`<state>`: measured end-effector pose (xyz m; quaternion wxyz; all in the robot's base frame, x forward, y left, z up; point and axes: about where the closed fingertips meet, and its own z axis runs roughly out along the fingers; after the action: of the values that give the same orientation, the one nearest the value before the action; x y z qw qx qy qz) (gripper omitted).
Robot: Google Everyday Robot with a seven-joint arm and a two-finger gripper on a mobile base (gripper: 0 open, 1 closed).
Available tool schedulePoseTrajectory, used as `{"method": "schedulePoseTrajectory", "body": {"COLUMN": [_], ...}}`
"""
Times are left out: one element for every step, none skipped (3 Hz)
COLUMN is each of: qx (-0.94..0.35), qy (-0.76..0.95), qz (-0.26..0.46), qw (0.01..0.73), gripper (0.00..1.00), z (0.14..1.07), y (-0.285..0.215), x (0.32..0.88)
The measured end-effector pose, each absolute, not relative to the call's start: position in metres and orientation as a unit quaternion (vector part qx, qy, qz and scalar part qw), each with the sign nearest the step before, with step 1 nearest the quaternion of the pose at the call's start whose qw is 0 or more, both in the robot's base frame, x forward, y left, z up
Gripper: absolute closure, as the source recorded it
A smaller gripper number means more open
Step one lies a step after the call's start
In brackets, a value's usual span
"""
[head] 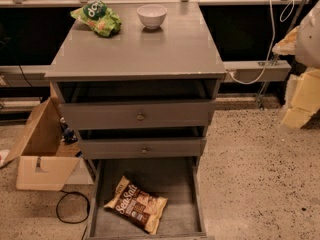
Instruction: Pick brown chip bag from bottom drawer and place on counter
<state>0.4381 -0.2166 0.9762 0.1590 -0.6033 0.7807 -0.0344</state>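
Fingers: at the right edge of the frame; open or closed cannot be told, so places are given thing against thing.
Bag: crinkly brown chip bag, dark centre, tan ends, white "Sea Salt" script; flat and askew on the drawer floor, nearer the left wall and the front edge.
Drawer: wide shallow grey bottom drawer, plain flat floor, pulled out toward the camera, holding only the bag.
Upper drawers: two flat grey drawer fronts, top and middle, each with a small round knob at its centre and a dark gap above.
Desk: smooth grey rectangular desk, matte, wider than the drawers beneath, thin edge lit along the front.
Green bag: crumpled glossy green chip bag, on the desk's far left corner.
Bowl: round white bowl, smooth and upright, at the far edge of the desk just right of the green bag, not touching it.
Box: open brown cardboard box, flaps spread, on the floor left of the cabinet.
Cable: thin black cable, looped on the floor between the box and the bottom drawer.
Floor: speckled pale stone floor.
Right edge: pale yellow blocky pieces, with a rounded white body above them; they belong to the right gripper.
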Motion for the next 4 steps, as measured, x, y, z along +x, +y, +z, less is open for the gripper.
{"method": "schedulePoseTrajectory", "body": {"qx": [-0.603, -0.601, -0.585, -0.566], "qy": [0.781, 0.781, 0.787, 0.79], "qz": [-0.034, -0.014, 0.041, 0.112], "qw": [0.159, 0.167, 0.19, 0.207], "gripper": [0.0, 0.0, 0.0, 0.0], "z": [0.976, 0.965, 0.928, 0.865], "y": [-0.217, -0.213, -0.183, -0.122], "x": [0.438, 0.437, 0.429, 0.421]}}
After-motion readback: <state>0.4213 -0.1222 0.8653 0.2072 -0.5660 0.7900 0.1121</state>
